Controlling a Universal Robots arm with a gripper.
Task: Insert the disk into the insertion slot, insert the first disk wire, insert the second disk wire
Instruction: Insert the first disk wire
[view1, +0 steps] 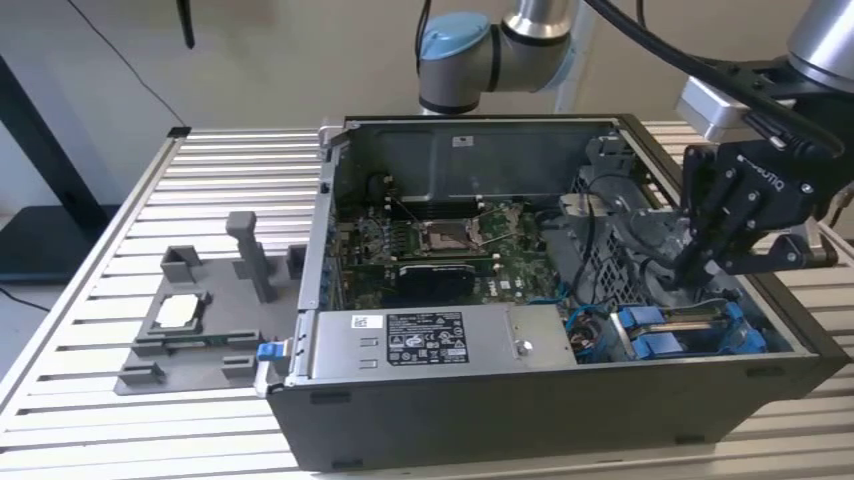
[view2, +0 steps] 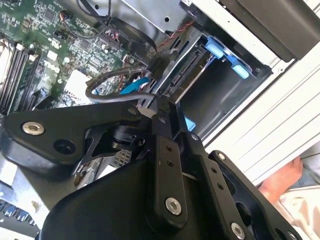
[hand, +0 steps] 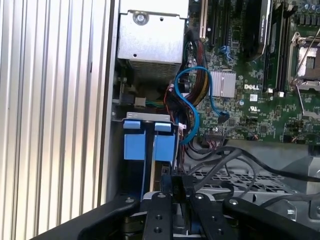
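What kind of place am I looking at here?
Probably a robotics lab test bench: a robot arm reaches over an open desktop computer case, which sits on a slatted aluminium table beside a grey parts fixture.

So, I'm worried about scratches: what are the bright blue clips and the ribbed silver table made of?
The bright blue clips look like moulded plastic: even colour, soft sheen. The ribbed silver table looks like bare aluminium profile, matt, with straight parallel slots; probably, not certain.
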